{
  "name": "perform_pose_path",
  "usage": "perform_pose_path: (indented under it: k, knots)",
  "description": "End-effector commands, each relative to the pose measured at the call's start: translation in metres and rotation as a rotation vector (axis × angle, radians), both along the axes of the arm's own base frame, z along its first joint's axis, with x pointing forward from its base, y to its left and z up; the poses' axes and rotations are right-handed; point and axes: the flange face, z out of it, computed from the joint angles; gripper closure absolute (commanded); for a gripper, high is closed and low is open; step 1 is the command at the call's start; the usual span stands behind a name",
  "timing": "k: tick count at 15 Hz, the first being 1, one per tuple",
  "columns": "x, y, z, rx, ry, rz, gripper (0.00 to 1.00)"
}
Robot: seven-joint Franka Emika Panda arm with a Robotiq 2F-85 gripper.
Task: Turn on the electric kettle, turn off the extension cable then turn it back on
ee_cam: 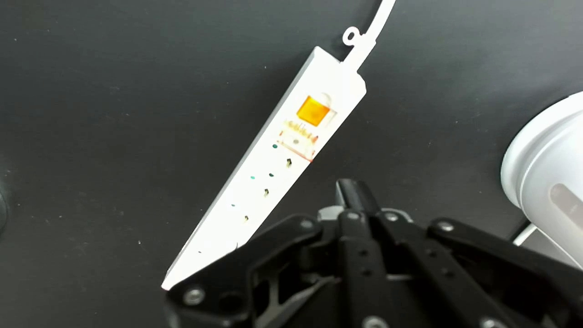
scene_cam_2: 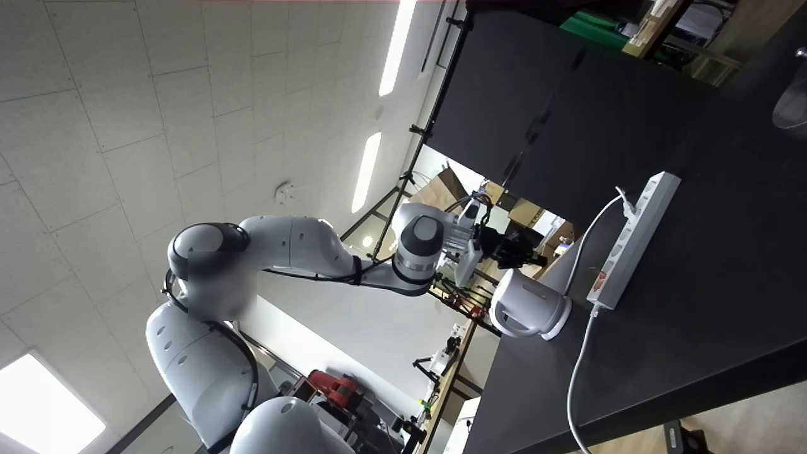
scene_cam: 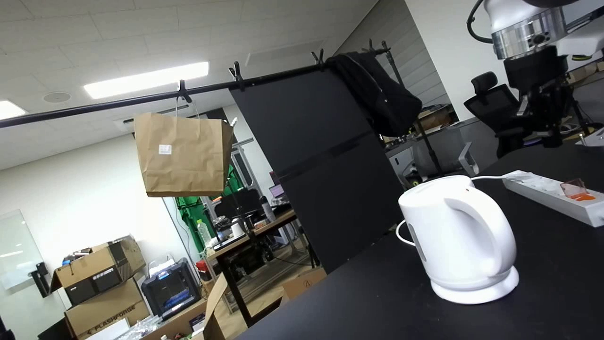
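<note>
The white electric kettle [scene_cam: 453,245] stands upright on its round base on the black table. It also shows in an exterior view [scene_cam_2: 528,301] and at the right edge of the wrist view [ee_cam: 558,166]. The extension cable [ee_cam: 273,159], a long white strip, lies flat near it; it also shows in both exterior views [scene_cam: 547,189] [scene_cam_2: 630,243]. Its switch [ee_cam: 313,110] looks bright orange, with a clear flap [ee_cam: 297,142] folded open. My gripper [ee_cam: 357,196] is shut and empty, above the table; the wrist view shows its tips between strip and kettle. The kettle's switch is not visible.
A white plug [scene_cam_2: 628,209] sits in the strip, its cord curving toward the kettle. The strip's own cord [scene_cam_2: 577,372] runs over the table edge. A clear object [scene_cam_2: 793,104] stands on the black table [scene_cam_2: 712,277]. A black panel [scene_cam: 330,174] hangs behind.
</note>
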Motion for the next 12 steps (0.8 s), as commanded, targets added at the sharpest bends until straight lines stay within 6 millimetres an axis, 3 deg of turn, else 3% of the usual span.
perform_pose_path:
  k: [1, 10, 12]
  knots:
    - [-0.007, -0.003, 0.007, 0.012, 0.010, -0.004, 1.00]
    - [-0.005, -0.017, -0.015, 0.008, 0.043, -0.053, 1.00]
    - [-0.001, -0.023, -0.022, 0.010, 0.035, -0.130, 1.00]
